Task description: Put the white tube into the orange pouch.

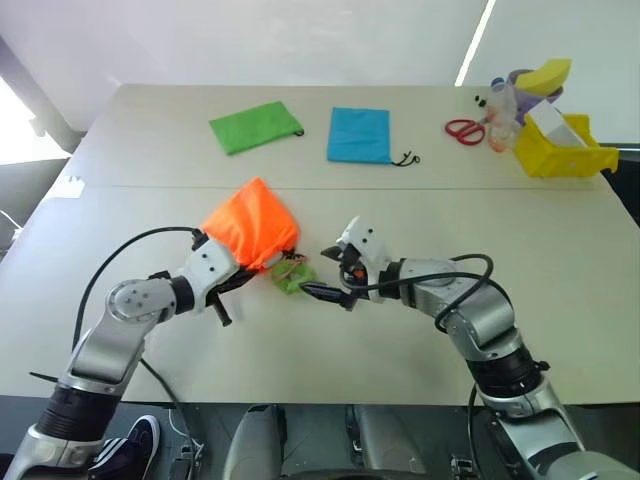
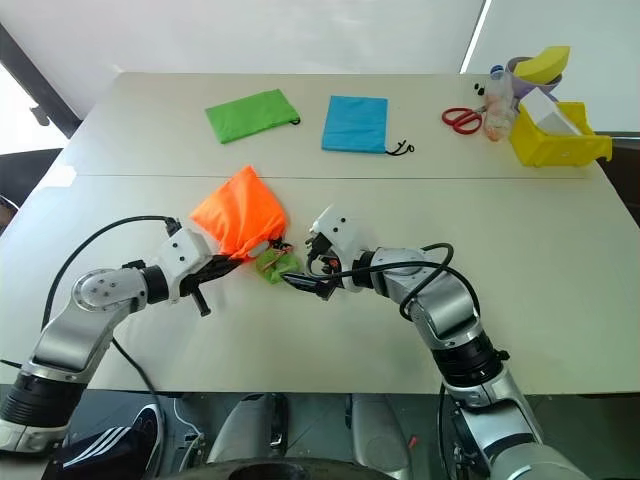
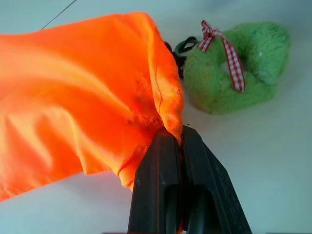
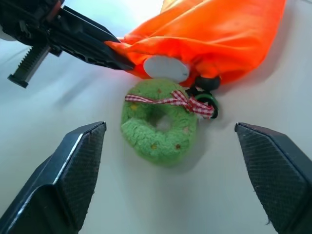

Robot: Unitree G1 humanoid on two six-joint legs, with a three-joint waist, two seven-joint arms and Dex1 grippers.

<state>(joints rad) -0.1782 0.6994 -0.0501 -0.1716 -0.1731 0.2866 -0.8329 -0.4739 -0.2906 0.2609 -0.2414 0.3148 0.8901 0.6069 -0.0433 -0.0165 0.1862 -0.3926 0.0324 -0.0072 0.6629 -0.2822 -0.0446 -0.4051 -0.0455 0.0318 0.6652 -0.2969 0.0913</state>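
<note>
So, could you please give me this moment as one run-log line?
left end effector: shut on orange pouch rim | right end effector: open, empty | white tube: cap at pouch mouth | green ring: on table

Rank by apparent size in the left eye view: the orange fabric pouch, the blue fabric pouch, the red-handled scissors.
1. Orange fabric pouch, though it lies nearer the camera, so this is unsure.
2. Blue fabric pouch.
3. Red-handled scissors, clearly smallest.

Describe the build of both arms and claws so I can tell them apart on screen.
Both arms match: silver-grey metal links, black joints, white wrist housings, a loose black cable looping along each. The left claw has smooth black fingers; the right claw has black fingers with cross-hatched pads. No distinguishing markings.
</note>
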